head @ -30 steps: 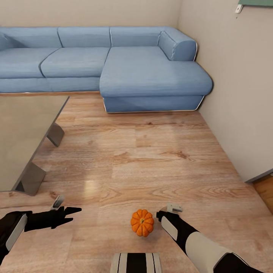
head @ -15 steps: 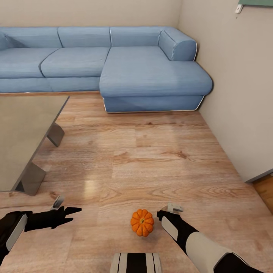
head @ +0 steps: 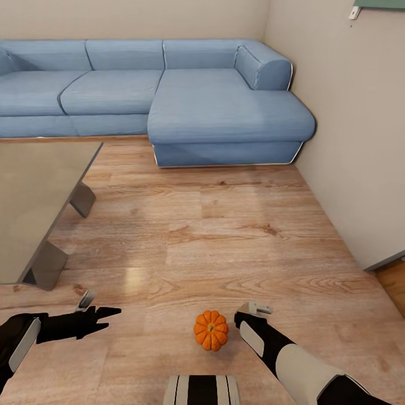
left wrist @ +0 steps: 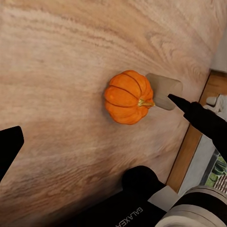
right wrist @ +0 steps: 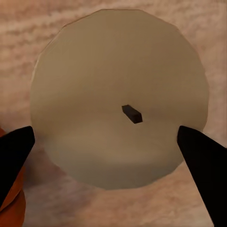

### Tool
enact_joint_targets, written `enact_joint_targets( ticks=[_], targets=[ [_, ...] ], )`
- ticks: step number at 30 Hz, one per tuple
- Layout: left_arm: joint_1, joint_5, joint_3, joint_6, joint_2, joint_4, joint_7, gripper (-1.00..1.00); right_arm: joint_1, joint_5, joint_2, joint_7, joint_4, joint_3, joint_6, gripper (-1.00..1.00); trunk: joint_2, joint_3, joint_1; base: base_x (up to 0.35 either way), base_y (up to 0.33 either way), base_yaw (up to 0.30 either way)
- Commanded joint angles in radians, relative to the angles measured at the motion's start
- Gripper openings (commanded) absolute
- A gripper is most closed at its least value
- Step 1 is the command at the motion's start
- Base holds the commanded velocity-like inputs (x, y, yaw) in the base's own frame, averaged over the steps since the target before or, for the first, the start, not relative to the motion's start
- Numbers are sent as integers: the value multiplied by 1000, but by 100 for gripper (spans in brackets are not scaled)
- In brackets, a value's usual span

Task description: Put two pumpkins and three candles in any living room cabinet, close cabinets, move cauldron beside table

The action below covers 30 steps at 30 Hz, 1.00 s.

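- Down on the wood floor, a pumpkin is sitting beside the right gripper.
- That gripper's fingers are spreading wide around a candle, not gripping.
- The left gripper is hanging open, empty.

Home living room: blue corner sofa, wood floor, grey coffee table.

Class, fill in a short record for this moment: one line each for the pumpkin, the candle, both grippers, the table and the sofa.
pumpkin: orange pumpkin on the wooden floor, between the two arms
candle: pale round candle with a dark wick, seen from above between the right gripper's fingertips
right gripper: right gripper open, astride the candle, beside the pumpkin
left gripper: left gripper open, holding nothing
table: grey table ahead on the left
sofa: blue sofa along the far wall
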Motion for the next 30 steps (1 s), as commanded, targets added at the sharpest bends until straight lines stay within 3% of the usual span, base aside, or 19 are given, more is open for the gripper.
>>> enact_joint_targets(
  ticks=[1, 23, 30],
  targets=[
    [0, 0, 0, 0, 0, 0, 0, 100, 0, -9, 0, 56, -2, 2, -2, -100, 0, 0, 0, 0, 0, 0],
    [0, 0, 0, 0, 0, 0, 0, 100, 0, -9, 0, 57, -2, 2, -2, -100, 0, 0, 0, 0, 0, 0],
    [0, 0, 0, 0, 0, 0, 0, 100, 0, -9, 0, 57, -2, 2, -2, -100, 2, 27, -3, 0, 0, 0]
  ],
)
